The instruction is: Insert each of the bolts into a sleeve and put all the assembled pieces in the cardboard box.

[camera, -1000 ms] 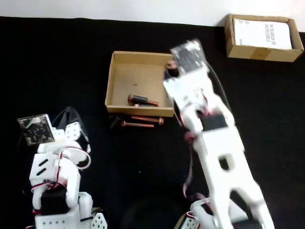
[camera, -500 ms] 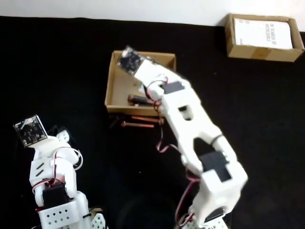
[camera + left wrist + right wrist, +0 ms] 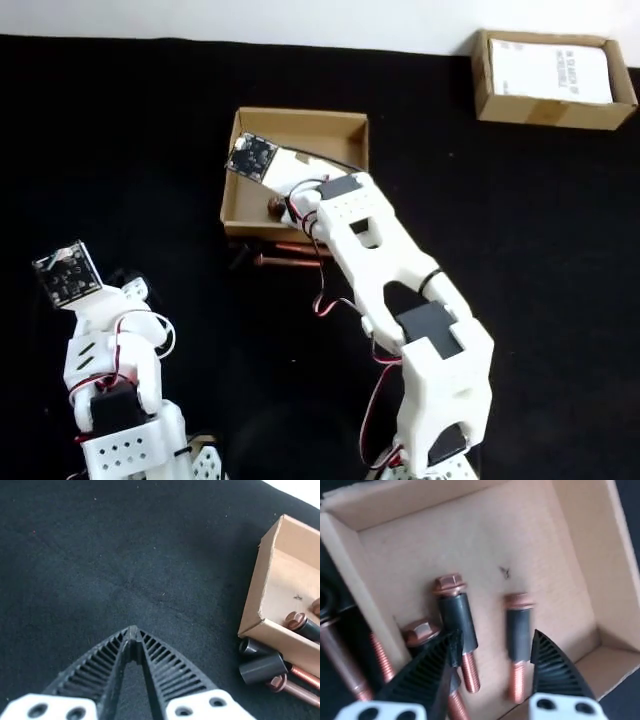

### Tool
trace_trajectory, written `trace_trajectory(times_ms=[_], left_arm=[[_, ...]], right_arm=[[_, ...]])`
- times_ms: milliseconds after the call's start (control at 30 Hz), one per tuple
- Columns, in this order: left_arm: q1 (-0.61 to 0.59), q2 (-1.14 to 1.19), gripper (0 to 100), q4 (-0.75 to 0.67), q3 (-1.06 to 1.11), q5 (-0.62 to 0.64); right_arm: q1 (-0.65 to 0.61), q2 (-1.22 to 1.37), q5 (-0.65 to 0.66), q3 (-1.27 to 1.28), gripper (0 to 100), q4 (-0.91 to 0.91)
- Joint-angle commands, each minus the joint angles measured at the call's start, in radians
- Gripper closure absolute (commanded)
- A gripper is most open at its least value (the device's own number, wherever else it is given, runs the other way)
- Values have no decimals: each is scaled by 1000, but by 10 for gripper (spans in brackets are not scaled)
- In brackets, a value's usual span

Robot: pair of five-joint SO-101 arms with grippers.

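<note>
On the surface (image 3: 560, 300), the cardboard box (image 3: 300, 120) sat mid-width toward the far edge. Right pincer (image 3: 497, 640) hovered partly open over it, gripping nothing, above sleeved bolts (image 3: 454, 615). Left pincer (image 3: 132, 636) was closed and empty. Loose bolts (image 3: 290, 260) and sleeves (image 3: 262, 667) lay outside the box's near wall.

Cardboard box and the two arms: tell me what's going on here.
The right gripper hangs open over the box, gripping nothing, just above at least two sleeved bolts lying on its floor. The left gripper is shut over bare table beside the box. Two loose sleeves and two bare bolts lie outside the box's near wall, not yet assembled.
</note>
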Motion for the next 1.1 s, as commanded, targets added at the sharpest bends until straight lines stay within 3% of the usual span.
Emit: trace_trajectory(times_ms=[0,133,400,467,633,733,1067], left_arm=[[-5,-8,991,8,16,-6],[-5,-8,991,8,16,-6],[-12,-7,991,52,16,-11],[-13,-7,991,109,16,-11],[-79,-7,991,245,16,-14],[-143,-7,991,245,16,-9],[-136,-7,988,224,16,-8]], right_arm=[[-36,-151,-141,-30,838,71],[-101,-291,-476,-30,872,189],[-234,-401,-1461,-30,874,331],[-234,-369,-1620,-28,874,329],[-237,-251,-1754,-39,873,328],[-262,-173,-1758,-41,873,300],[-349,-65,-1758,-41,872,194]])
